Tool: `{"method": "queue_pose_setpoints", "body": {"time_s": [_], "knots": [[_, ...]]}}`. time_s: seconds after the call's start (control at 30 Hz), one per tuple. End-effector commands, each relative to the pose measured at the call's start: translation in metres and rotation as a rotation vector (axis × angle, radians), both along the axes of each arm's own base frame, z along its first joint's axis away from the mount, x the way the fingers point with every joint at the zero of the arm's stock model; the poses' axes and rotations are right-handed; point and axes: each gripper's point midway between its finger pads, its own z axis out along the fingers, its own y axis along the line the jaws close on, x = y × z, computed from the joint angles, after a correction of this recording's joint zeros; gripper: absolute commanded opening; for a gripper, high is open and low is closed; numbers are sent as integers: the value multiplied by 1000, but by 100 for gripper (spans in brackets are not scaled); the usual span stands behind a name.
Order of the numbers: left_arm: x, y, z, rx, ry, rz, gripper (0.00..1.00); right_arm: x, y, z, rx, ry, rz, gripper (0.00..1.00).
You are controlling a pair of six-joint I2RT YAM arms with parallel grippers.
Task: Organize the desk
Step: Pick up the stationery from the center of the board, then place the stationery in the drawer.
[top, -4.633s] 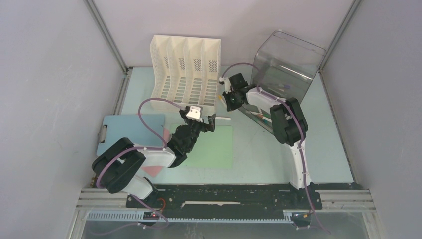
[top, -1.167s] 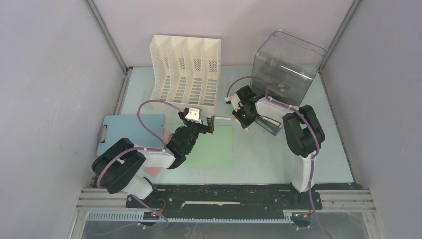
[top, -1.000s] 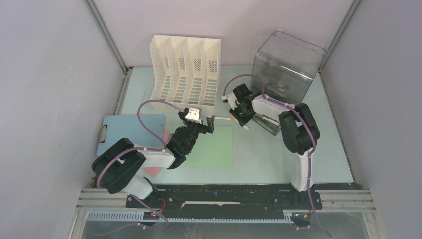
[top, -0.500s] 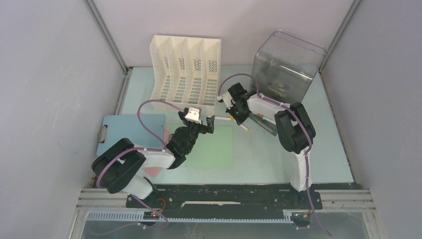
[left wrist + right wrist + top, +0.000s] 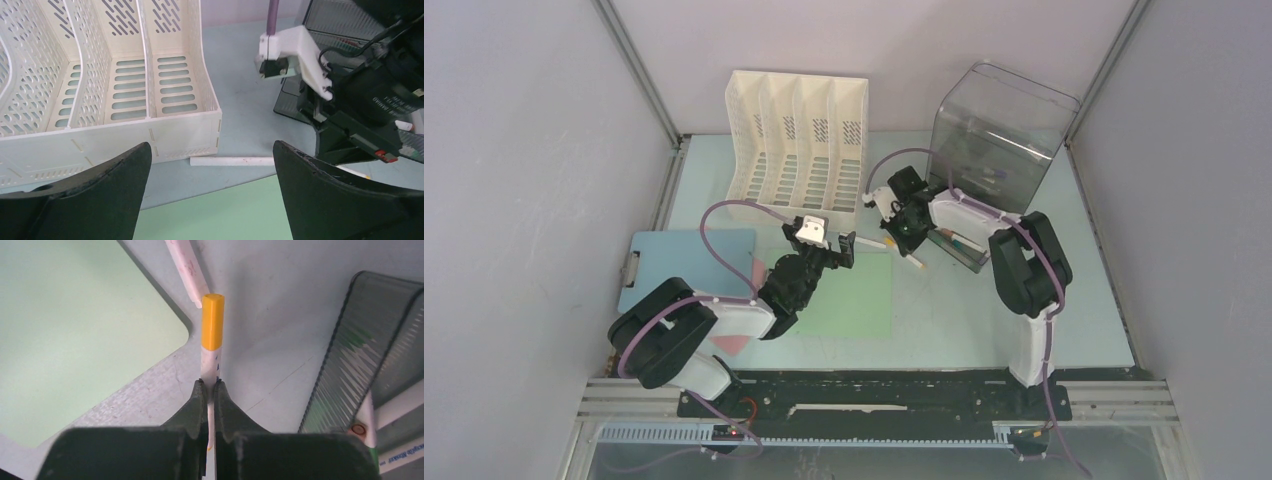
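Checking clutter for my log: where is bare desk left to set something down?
Bare desk lies near-right, from the green sheet past the right arm to the side edge; also a strip left of the file organizer, behind the blue clipboard. Crowded: centre, where the left gripper, the right gripper holding a marker and a white stick meet beside the clear bin.

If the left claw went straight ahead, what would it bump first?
Probably the file rack, just beyond the white stick on the desk, which the left claw would pass over; depth is unclear.

Marker (image 5: 211, 340) barrel partly hidden inside right gripper (image 5: 210, 385); file rack (image 5: 170, 130) cut off left.
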Motion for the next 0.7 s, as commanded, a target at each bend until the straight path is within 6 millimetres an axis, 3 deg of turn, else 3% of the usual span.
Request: {"method": "queue_pose_setpoints", "body": {"time_s": [0.0, 0.2, 0.37, 0.67], "knots": [[1, 4, 24, -42, -68, 17, 100, 3, 4, 39, 73, -63, 10, 0], [1, 3, 23, -38, -65, 12, 100, 11, -3, 73, 94, -154, 25, 0], [2, 1, 21, -54, -66, 14, 100, 23, -25, 102, 58, -283, 21, 0], [-2, -20, 21, -61, -70, -97, 100, 46, -82, 107, -44, -375, -68, 0]]}}
